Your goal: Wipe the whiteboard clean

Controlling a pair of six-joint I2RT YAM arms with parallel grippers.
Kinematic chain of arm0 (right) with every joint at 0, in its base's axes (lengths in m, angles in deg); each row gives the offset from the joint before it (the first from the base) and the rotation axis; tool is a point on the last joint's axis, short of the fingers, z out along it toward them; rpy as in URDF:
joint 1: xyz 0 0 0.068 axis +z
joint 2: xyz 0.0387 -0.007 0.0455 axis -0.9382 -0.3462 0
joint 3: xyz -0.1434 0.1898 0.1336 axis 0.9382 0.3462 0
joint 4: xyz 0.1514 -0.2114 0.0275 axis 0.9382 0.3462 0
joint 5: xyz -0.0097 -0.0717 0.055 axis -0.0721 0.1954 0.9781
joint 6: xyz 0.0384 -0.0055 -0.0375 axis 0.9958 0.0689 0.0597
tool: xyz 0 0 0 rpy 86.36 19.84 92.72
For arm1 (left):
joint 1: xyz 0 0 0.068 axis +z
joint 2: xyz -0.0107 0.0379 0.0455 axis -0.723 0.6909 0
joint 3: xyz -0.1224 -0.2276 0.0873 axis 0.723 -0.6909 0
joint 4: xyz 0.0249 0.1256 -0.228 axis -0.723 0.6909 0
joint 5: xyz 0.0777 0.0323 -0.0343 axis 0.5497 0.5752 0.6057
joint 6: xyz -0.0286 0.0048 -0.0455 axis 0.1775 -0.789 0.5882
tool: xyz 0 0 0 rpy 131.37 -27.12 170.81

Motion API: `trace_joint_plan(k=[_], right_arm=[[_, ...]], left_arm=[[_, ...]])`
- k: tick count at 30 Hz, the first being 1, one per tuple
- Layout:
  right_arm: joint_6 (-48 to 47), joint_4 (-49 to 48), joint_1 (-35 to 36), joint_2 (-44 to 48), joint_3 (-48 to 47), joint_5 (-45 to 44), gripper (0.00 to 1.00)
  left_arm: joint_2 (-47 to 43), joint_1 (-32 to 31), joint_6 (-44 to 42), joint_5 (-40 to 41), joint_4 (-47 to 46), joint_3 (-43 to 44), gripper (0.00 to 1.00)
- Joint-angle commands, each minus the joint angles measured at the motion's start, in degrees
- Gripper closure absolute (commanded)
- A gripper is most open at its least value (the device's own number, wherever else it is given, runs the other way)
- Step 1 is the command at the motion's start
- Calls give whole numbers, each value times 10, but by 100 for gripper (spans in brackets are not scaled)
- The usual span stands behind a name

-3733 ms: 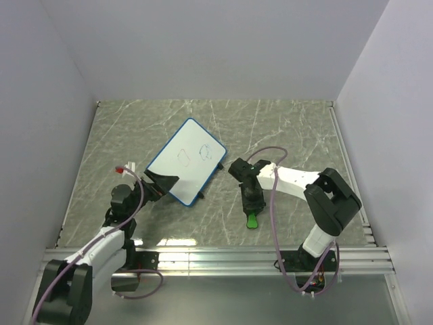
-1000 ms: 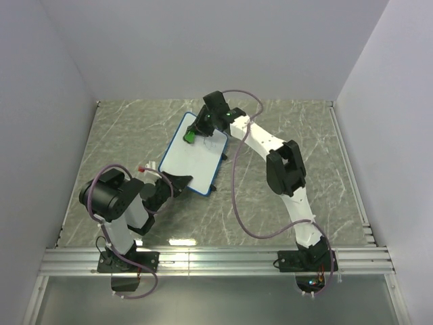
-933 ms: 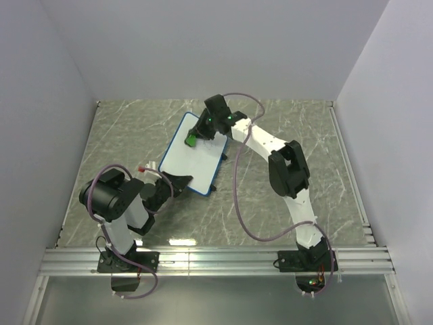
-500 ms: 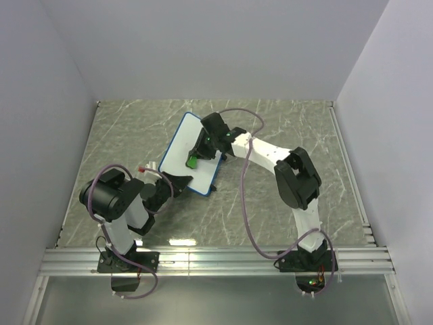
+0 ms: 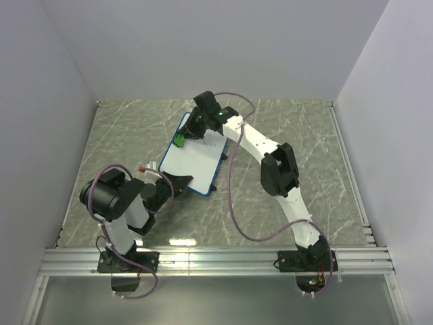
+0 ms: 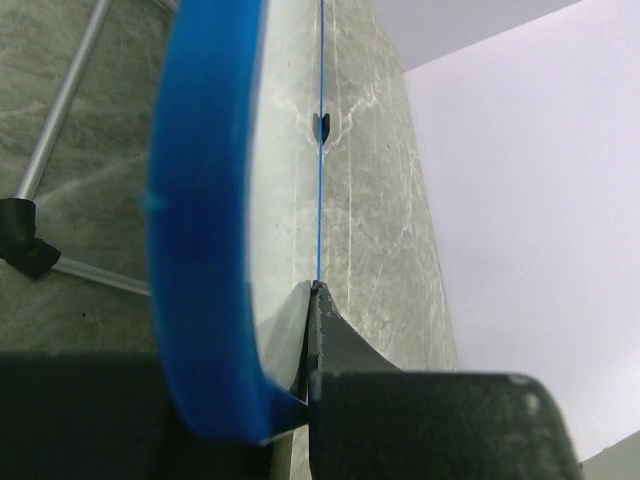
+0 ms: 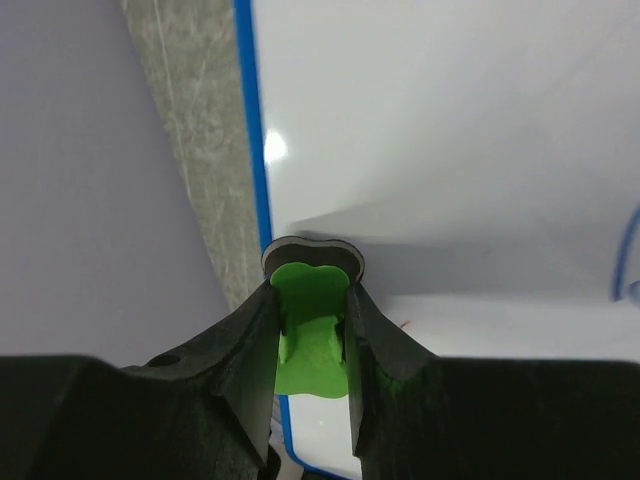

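Whiteboard (image 5: 195, 161): seen lying left of centre on the table (image 5: 291, 135), set at a slant, its long side running from the near left arm towards the back wall.
Blue frame (image 6: 205, 200): shown edge-on in the left wrist view, with the glossy white face stretching away beside it to a thin blue line at the far edge.
Left gripper (image 5: 178, 183): clamped on the near corner of the whiteboard. In the wrist view the frame is seen pinched between the two dark fingers.
Right gripper (image 7: 311, 295): closed tight on the green eraser (image 7: 308, 345), which is squeezed between both fingers with its rounded tip sticking out past them.
Eraser position: the tip is placed on the white face just inside the frame. From above, it is found at the board's left edge, close to the far corner.
Marks: a curved blue scribble (image 7: 624, 255) is caught at the right border of the right wrist view, well apart from the eraser. From above, only faint marks can be made out.
Right arm (image 5: 260, 143): stretched from its base at the near right, across the table, and bent down over the far end of the board.
Left arm (image 5: 108, 200): folded up near its base, wrist pointed at the board's near corner.
Black bits (image 5: 214, 187): spotted along the board's right edge.
Metal rod (image 6: 60, 150): a thin one with a black tip is glimpsed on the table side of the frame. Its attachment cannot be told.
Surroundings: a grey-green marbled tabletop, enclosed by pale walls (image 5: 216, 47).
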Motion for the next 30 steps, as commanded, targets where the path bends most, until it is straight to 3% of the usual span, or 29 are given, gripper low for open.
trace_joint_plan(k=[1, 8, 17, 21, 25, 30], right_arm=[[0, 29, -29, -62, 25, -57, 100], [-68, 101, -1, -52, 50, -98, 100], [-123, 147, 140, -25, 73, -96, 100], [-130, 153, 151, -21, 103, -76, 100], [-121, 112, 145, 12, 226, -64, 100], [-118, 83, 77, 12, 264, -74, 100]], left_arm=[[90, -29, -89, -27, 56, -113, 99], [92, -29, -91, -25, 54, -112, 99], [93, -29, -93, -22, 56, -109, 99], [94, -29, -94, -22, 54, -109, 99], [92, -29, -95, -20, 57, -108, 99], [86, -29, -97, -21, 69, -108, 99]])
